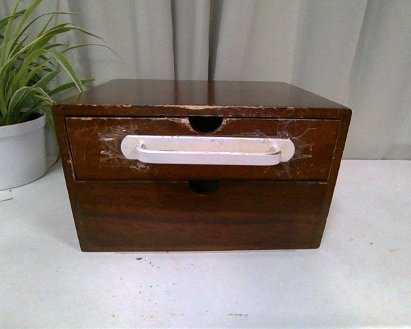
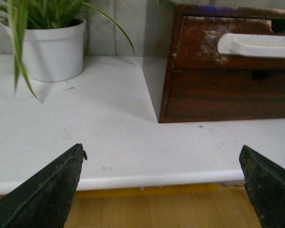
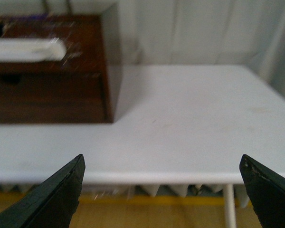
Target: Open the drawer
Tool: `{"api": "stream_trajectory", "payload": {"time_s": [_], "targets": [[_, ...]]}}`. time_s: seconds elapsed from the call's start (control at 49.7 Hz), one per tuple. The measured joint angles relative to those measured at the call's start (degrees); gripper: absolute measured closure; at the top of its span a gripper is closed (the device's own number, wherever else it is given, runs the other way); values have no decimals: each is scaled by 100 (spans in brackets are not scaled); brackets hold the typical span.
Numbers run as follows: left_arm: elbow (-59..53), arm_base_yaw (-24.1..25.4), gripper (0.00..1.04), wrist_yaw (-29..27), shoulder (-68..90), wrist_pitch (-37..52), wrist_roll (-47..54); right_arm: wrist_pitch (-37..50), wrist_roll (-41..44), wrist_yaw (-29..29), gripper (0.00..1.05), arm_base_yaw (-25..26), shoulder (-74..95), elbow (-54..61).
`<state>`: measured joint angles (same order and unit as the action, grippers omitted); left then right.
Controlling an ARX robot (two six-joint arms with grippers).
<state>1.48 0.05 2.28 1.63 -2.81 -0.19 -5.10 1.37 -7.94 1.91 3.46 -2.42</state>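
Observation:
A dark brown wooden chest stands on the white table (image 1: pixel 370 274). Its upper drawer (image 1: pixel 89 154) has a long white bar handle (image 1: pixel 207 149) taped on and a half-round notch (image 1: pixel 205 123); it is shut flush. The drawer also shows in the left wrist view (image 2: pixel 194 45) and the right wrist view (image 3: pixel 80 64). Neither gripper shows in the front view. My left gripper (image 2: pixel 164 164) is open and empty, off the table's front edge, left of the chest. My right gripper (image 3: pixel 162 171) is open and empty, off the front edge, right of the chest.
A plain lower drawer front (image 1: pixel 198 216) without a handle sits under the upper one. A white pot with a green plant (image 1: pixel 14 147) stands at the back left. Grey curtains hang behind. The wooden floor (image 2: pixel 156 211) shows below the table edge.

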Motion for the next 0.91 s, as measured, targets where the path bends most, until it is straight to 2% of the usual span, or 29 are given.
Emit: {"api": "stream_trajectory", "payload": {"time_s": [0.06, 0.201, 0.302, 0.342, 0.483, 0.583, 0.905], "targets": [[149, 26, 6, 341, 437, 79, -26, 17, 273, -555, 9, 63, 616, -262], [826, -326, 6, 1008, 1838, 903, 479, 278, 1292, -988, 9, 61, 2280, -1134], [1449, -621, 6, 1449, 2898, 1088, 1167, 280, 1956, -973, 9, -122, 3307, -1779], [1792, -782, 6, 1628, 3499, 1073, 1631, 262, 2371, -973, 9, -326, 3947, -2210], [2787, -1222, 6, 2197, 5080, 1113, 2874, 129, 3058, -901, 9, -807, 5110, -3220], [3722, -1495, 6, 2194, 6179, 925, 3786, -175, 3617, -870, 9, -1158, 6033, -4059], [5547, -1751, 6, 2218, 8039, -234, 5243, -870, 4594, -931, 9, -1821, 7733, -5532]]}}
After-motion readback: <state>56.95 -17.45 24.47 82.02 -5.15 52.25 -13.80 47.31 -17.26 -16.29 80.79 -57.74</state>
